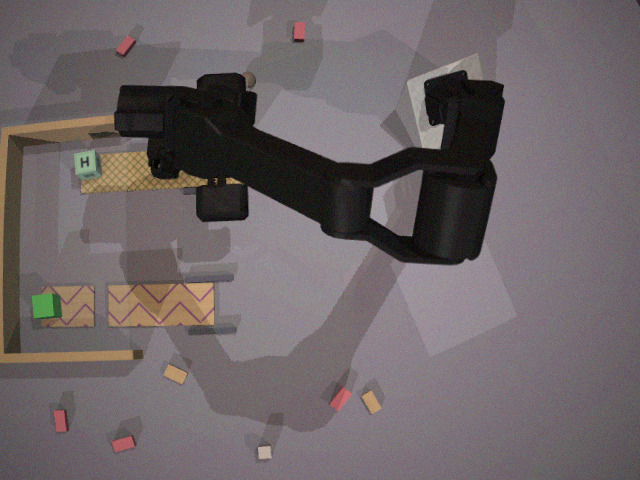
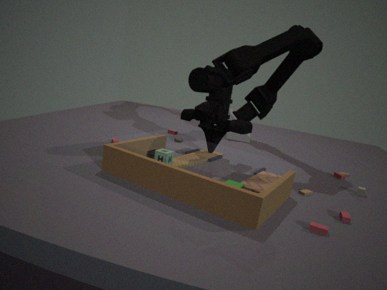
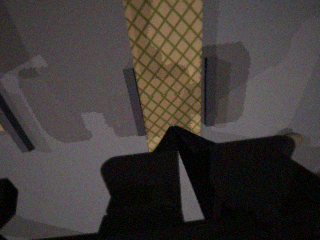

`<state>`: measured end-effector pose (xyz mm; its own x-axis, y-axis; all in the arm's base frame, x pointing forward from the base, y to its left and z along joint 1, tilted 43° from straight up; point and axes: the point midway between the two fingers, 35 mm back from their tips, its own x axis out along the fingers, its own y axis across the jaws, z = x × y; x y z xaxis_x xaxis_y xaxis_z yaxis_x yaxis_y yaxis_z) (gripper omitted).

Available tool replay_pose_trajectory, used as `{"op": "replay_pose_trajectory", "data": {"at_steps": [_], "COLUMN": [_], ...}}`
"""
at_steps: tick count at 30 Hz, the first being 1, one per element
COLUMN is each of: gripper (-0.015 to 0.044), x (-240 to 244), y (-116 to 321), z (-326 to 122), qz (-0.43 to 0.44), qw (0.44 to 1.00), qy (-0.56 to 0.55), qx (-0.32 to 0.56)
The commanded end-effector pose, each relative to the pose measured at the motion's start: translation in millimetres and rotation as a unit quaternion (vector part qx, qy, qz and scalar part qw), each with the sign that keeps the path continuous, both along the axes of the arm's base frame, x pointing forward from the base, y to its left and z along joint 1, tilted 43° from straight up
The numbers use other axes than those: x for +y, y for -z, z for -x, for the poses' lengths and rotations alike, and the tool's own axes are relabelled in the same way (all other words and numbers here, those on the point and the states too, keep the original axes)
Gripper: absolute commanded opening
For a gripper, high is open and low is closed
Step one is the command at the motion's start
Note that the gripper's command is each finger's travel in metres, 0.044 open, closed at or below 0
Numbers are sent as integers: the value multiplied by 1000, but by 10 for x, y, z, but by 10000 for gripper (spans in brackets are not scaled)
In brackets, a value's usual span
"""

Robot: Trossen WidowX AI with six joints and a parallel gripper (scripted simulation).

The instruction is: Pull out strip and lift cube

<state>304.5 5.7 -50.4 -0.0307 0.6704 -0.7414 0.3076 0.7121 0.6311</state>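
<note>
Inside the wooden tray (image 1: 10, 248) at the worktop's left edge, the whole strip (image 1: 129, 173) looks thin and slippery under the pressed-together jaws (image 2: 213, 145), its small cube (image 1: 86, 164) light, rigid, best gripped on 2 opposite faces.

A dull green wall (image 2: 94, 46) is standing behind a grey-purple table (image 2: 62, 193); dim light is casting broad overlapping shadows.

red blocks (image 1: 123, 443), tan blocks (image 1: 175, 373), white block (image 1: 264, 452), brown pebble (image 1: 250, 78)
</note>
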Motion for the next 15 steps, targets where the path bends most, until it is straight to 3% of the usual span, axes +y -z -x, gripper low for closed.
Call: {"op": "replay_pose_trajectory", "data": {"at_steps": [1, 15], "gripper": [0, 0], "x": [50, 89], "y": [3, -44], "z": [123, 329], "qz": [-2, -2], "qw": [1000, 1000], "qy": [-6, -6], "qx": [7, 7]}}
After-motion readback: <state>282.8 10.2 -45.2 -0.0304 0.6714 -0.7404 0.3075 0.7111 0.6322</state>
